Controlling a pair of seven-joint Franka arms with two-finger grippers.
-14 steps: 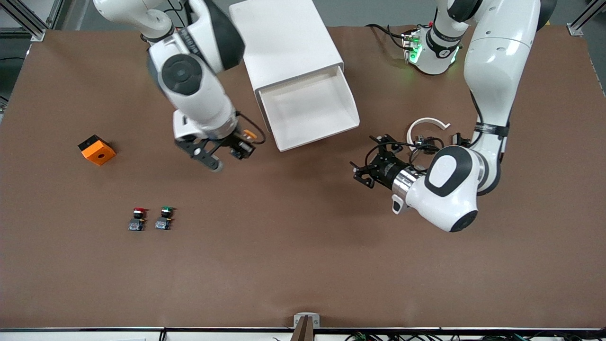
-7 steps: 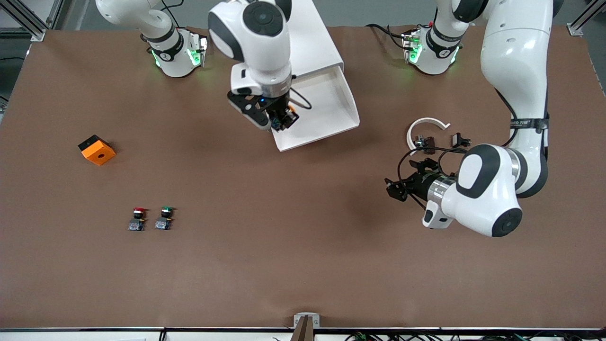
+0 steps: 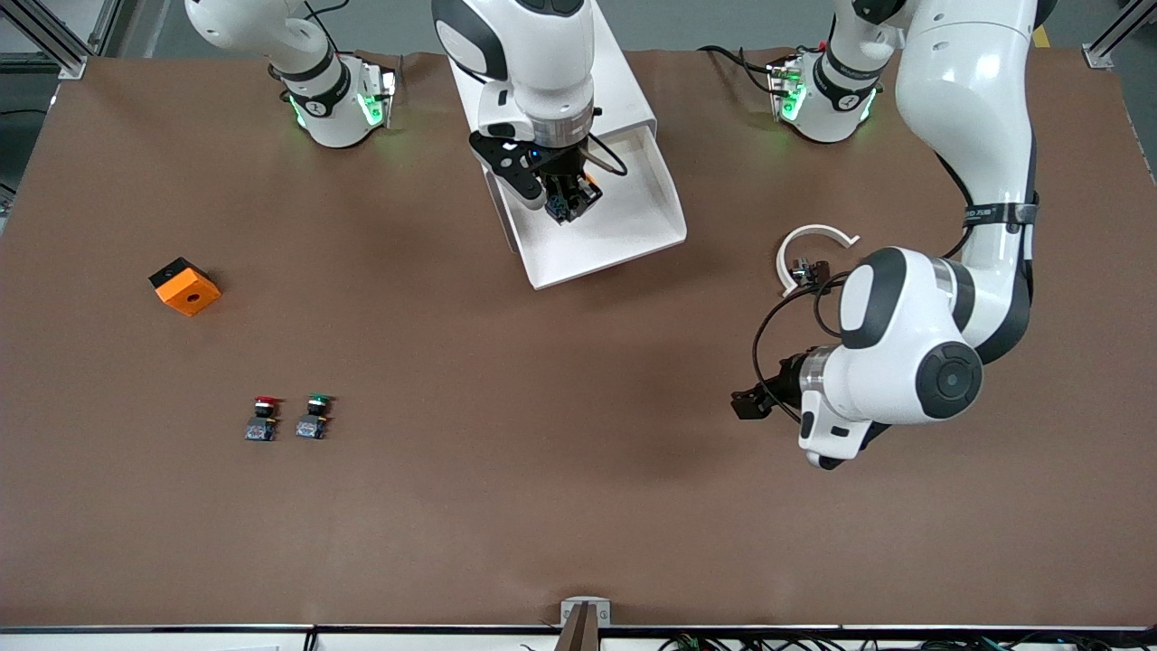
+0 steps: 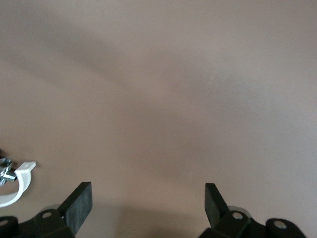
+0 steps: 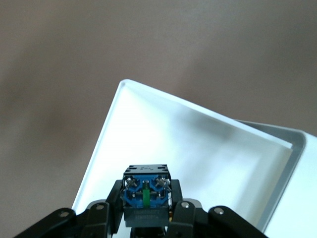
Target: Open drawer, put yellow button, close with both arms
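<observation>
The drawer [image 3: 633, 237] stands pulled out of the white cabinet [image 3: 592, 86], and its white tray shows bare. My right gripper [image 3: 566, 204] hangs over the tray, shut on the yellow button [image 3: 569, 206]. In the right wrist view the button's blue base block [image 5: 146, 192] sits clamped between the right gripper's [image 5: 146, 210] fingers, above the drawer's white floor [image 5: 208, 148]; its cap is hidden. My left gripper [image 3: 747, 403] is over bare table toward the left arm's end, away from the drawer. The left wrist view shows that gripper [image 4: 147, 204] open with nothing between its fingers.
A red-capped button [image 3: 263, 418] and a green-capped button [image 3: 315, 416] stand side by side toward the right arm's end, nearer the front camera. An orange block [image 3: 184, 286] lies farther out that way. A white curved clamp [image 3: 812, 244] [image 4: 17, 181] lies beside the left arm.
The right arm has carried the button from over the table beside the drawer to over the open tray. The left arm has drawn away from the drawer, its gripper still open.
</observation>
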